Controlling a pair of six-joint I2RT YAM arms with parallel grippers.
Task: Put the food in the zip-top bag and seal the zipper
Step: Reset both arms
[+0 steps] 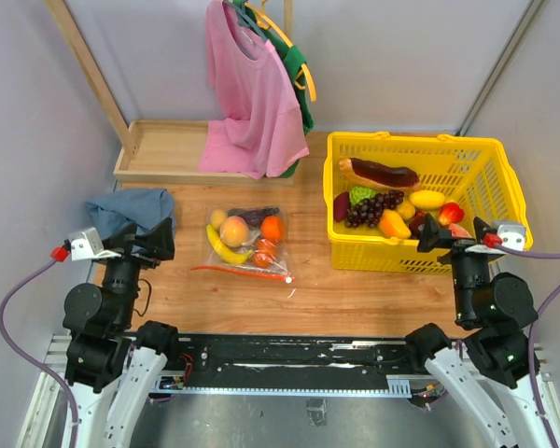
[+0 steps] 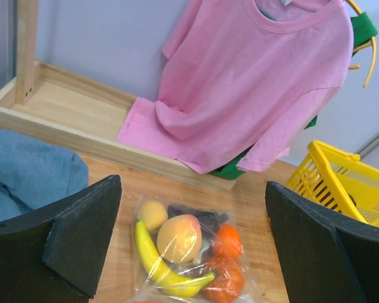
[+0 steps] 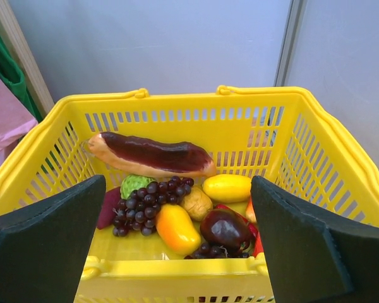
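Observation:
The clear zip-top bag (image 1: 245,241) lies flat on the wooden table, holding a banana, a peach, an orange and other fruit; it also shows in the left wrist view (image 2: 189,246). Its red zipper (image 1: 241,272) runs along the near edge, with a small white slider tip at its right end. My left gripper (image 1: 156,241) is open and empty, left of the bag (image 2: 192,252). My right gripper (image 1: 436,235) is open and empty at the near wall of the yellow basket (image 1: 413,149), facing the food inside (image 3: 177,214).
The yellow basket (image 3: 177,268) holds a chocolate éclair (image 1: 378,174), grapes (image 1: 373,207), a mango and other food. A blue cloth (image 1: 131,210) lies at the left. A wooden tray (image 1: 159,154) and a hanging pink shirt (image 1: 247,93) stand at the back.

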